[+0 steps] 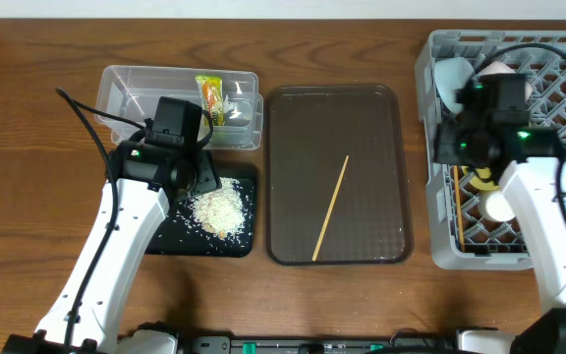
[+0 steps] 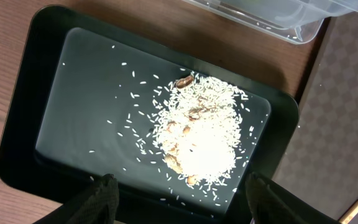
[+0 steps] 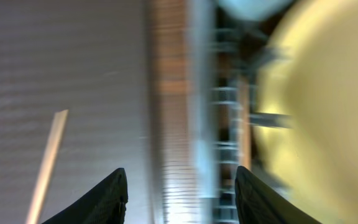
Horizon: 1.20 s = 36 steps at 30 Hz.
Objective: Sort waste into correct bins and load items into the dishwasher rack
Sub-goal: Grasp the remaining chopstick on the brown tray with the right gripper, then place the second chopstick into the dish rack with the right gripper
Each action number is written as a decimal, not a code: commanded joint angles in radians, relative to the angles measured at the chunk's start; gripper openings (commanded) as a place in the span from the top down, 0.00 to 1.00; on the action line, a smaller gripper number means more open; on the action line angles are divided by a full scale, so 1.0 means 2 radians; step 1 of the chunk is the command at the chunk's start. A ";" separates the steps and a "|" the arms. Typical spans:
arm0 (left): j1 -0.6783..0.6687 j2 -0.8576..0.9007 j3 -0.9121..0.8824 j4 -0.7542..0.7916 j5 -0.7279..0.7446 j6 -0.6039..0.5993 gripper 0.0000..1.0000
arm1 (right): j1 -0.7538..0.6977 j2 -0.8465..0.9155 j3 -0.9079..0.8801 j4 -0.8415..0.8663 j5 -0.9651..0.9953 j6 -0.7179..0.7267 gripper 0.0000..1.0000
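1 thin wooden chopstick (image 1: 330, 208) lies diagonally on the dark brown rectangular serving tray (image 1: 381, 128), touching nothing else.

Hidden or unclear:
- The right arm covers the middle of the large grey lattice dishwasher rack (image 1: 440, 251). The rack runs off the frame at right.
- The round yellow plate (image 1: 481, 183) shows overhead as only a sliver under the arm. In the right wrist view it is a blurred yellow mass.
- The white bowl (image 1: 450, 79) sits in the rack's far-left corner, partly hidden.
- The small white cup (image 1: 499, 206) is just beside the plate.
- The left arm hides the left part of the shallow black rectangular tray (image 1: 246, 241).

Claws:
- The left claw (image 2: 182, 182) hangs over the black tray's far part, partly open and empty. The heap of whitish rice-like scraps (image 2: 201, 134) lies below it.
- The right claw (image 3: 180, 174) is half open and empty, above the rack's left wall.

Bins: the clear plastic rectangular tub (image 1: 126, 84) holds the green-and-yellow snack wrapper (image 1: 209, 93).

Open room: the wooden surface (image 1: 28, 147) shows bare wood left of the tub. Most of the serving tray is bare.
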 commanded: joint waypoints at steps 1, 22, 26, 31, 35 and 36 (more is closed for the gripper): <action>0.003 0.000 0.003 -0.002 -0.004 -0.001 0.31 | 0.052 -0.006 -0.001 0.001 -0.038 0.027 0.47; 0.003 0.000 0.003 -0.002 -0.004 -0.001 0.32 | 0.269 0.202 -0.029 0.052 0.023 0.245 0.56; 0.003 0.000 0.003 -0.002 -0.004 -0.001 0.32 | 0.267 0.211 -0.029 0.045 0.043 0.268 0.77; 0.003 0.000 0.003 -0.002 -0.004 -0.001 0.32 | 0.244 0.179 -0.026 0.038 0.063 0.246 0.93; 0.003 0.000 0.003 -0.003 -0.004 -0.001 0.32 | 0.200 0.119 -0.011 0.020 0.074 0.187 0.96; 0.003 0.000 0.003 -0.003 -0.004 -0.001 0.32 | 0.185 0.099 -0.007 0.015 0.074 0.170 0.96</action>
